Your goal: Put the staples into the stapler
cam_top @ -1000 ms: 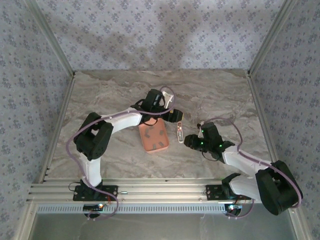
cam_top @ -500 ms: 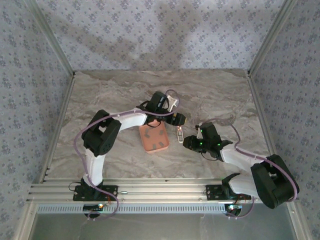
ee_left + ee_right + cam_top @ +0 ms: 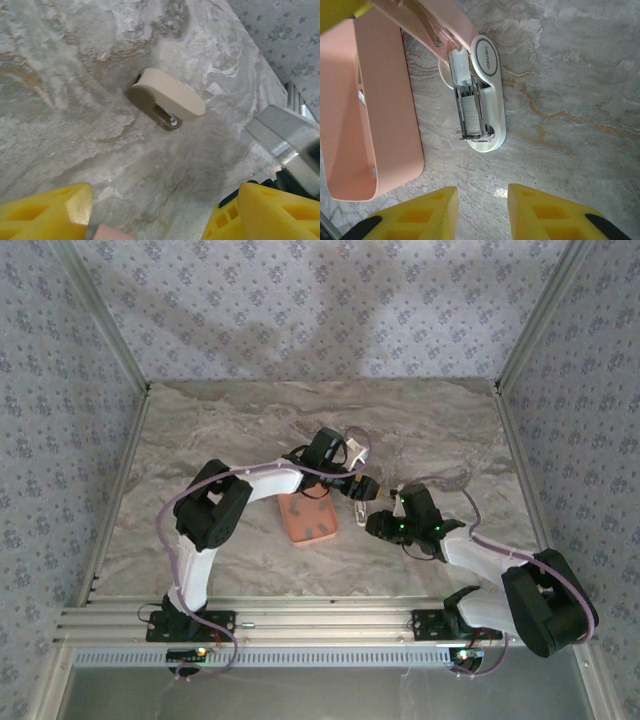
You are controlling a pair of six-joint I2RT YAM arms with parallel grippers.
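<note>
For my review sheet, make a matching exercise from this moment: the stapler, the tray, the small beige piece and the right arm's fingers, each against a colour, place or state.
Things:
1. stapler
2. tray
3. beige piece
4. right fingers

Descriptions:
A. yellow, apart, nothing between them
B. salmon pink, lying right beside the stapler
C. hinged open, metal channel showing
D. lying by itself on the table

Pairs: 1-C, 2-B, 3-D, 4-A
</note>
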